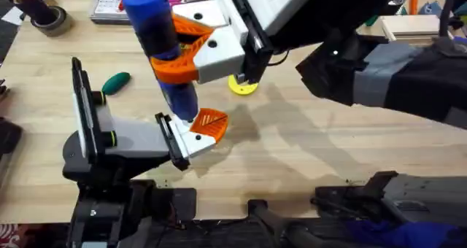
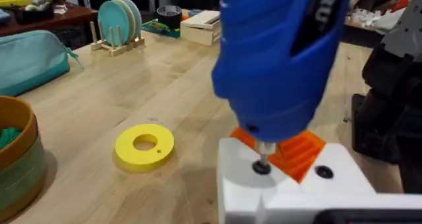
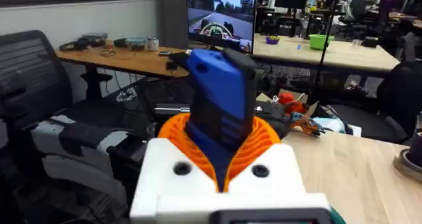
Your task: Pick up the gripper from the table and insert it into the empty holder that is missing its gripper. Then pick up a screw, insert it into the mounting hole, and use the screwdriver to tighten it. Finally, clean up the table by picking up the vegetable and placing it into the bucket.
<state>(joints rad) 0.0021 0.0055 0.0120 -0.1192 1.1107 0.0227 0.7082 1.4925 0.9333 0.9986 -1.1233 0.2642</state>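
Note:
My right gripper (image 1: 179, 55) (image 3: 221, 141) is shut on the blue screwdriver (image 1: 157, 29) (image 3: 221, 112) and holds it upright, tip down. The screwdriver (image 2: 277, 59) has its bit in a mounting hole (image 2: 262, 166) of the white mount (image 1: 191, 141) on my left gripper (image 1: 210, 122) (image 2: 293, 148). That gripper is shut, its orange tips together. The bit hides the screw. The loose gripper piece is out of view. The green vegetable (image 1: 115, 82) lies on the table (image 1: 306, 153) to the left. The bucket (image 2: 16, 165) stands at the edge of the left wrist view, with green inside.
A yellow flat ring (image 1: 243, 85) (image 2: 144, 145) lies just beyond the two grippers. A tape roll (image 1: 47, 18) sits at the far left corner. A teal pouch (image 2: 33, 59) and a plate rack (image 2: 119, 23) stand farther back. The right arm's bulk crosses the table's right side.

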